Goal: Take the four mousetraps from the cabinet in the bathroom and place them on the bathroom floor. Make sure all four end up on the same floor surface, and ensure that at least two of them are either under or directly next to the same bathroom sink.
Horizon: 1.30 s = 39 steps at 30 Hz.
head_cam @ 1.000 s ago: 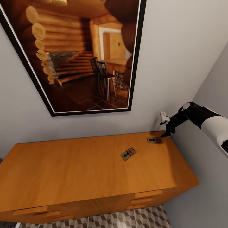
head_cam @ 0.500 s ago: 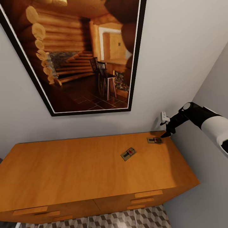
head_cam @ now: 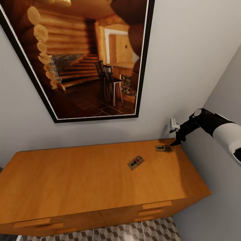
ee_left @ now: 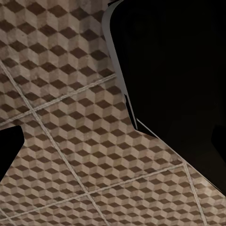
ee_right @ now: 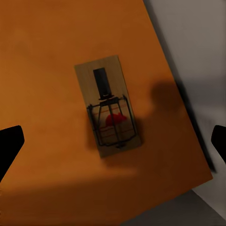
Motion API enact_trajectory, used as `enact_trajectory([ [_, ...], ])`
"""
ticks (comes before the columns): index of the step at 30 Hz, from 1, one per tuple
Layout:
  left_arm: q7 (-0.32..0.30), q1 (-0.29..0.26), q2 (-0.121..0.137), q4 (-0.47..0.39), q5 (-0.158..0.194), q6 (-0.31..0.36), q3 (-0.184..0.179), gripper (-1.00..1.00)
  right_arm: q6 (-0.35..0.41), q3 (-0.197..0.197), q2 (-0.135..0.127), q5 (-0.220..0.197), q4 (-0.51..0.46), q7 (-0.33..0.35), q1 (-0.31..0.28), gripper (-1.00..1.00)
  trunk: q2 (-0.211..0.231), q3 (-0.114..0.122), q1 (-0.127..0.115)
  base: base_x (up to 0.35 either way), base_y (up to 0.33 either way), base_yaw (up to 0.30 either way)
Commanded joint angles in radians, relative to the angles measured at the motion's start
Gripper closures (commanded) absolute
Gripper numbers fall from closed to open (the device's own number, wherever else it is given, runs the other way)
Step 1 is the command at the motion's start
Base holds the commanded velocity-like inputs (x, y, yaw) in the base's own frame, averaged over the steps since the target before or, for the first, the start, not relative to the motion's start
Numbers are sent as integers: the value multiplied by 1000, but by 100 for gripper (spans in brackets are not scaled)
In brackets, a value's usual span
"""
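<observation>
Mousetrap [ee_right: 107, 109] at cabinet [head_cam: 83, 180] corner beneath downward-angled right arm's end effector [head_cam: 176, 141], fingers spread wide.

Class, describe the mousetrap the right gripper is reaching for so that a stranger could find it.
Start at the wide orange-brown wooden cabinet under the framed cabin picture. On its top, the small tan-wood mousetrap lies at the far right corner, below the right gripper; the other trap lies nearer the middle.

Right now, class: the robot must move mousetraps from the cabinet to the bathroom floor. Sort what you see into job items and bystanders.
Job items:
- near mousetrap
- far mousetrap, below the right gripper
- cabinet
- bathroom floor

Bystanders:
- framed picture
- grey walls
</observation>
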Motion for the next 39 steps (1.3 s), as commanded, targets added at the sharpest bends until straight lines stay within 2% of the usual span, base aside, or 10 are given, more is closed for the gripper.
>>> enact_trajectory([
  [1,1,0,0,0,5,-3,-8,-100,-1,-7,0,10,0,3,0,-100,-2,-2,0,0,0,0],
  [15,1,0,-1,0,5,-3,-8,-100,-5,-7,0,11,11,-25,2,-100,-2,-2,0,0,0,0],
  [24,1,0,-2,0,5,-3,-8,-100,-43,-7,-1,11,12,-23,2,-100,-2,-2,0,0,0,0],
  [39,1,0,-2,0,5,-3,-8,-100,-49,-7,-1,10,12,-23,2,-100,-2,-8,0,0,0,0],
])
